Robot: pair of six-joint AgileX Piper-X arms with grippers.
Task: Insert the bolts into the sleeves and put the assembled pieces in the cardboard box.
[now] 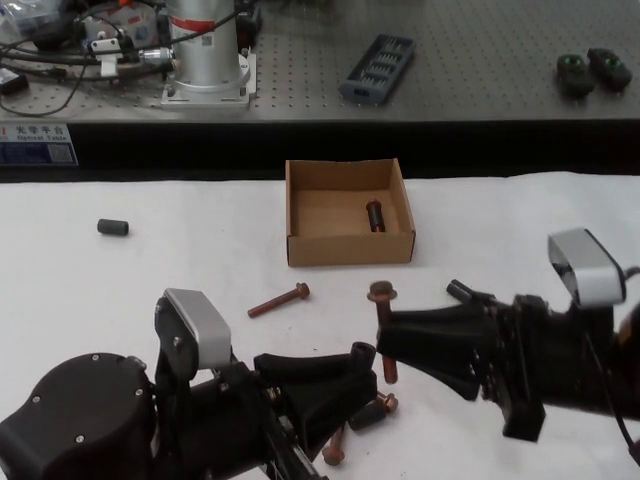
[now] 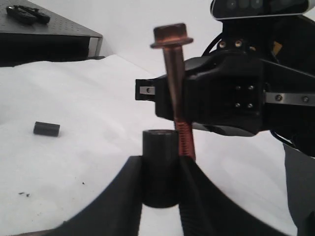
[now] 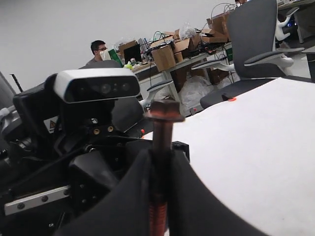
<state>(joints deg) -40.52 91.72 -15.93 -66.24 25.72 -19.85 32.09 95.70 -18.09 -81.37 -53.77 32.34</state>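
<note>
Lab, optical breadboard (image 1: 480, 50), office chair (image 3: 256, 34)

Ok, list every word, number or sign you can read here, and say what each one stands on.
Nothing can be read well enough to quote.
Plate on the far bench's front edge: characters and small print, too blurred.
Marking on the silver column: too small.
Sticker on the left arm: blurred.
Cardboard box: no print visible.

Rear overhead; close opposed wrist views of bolt (image 2: 172, 73)
</note>
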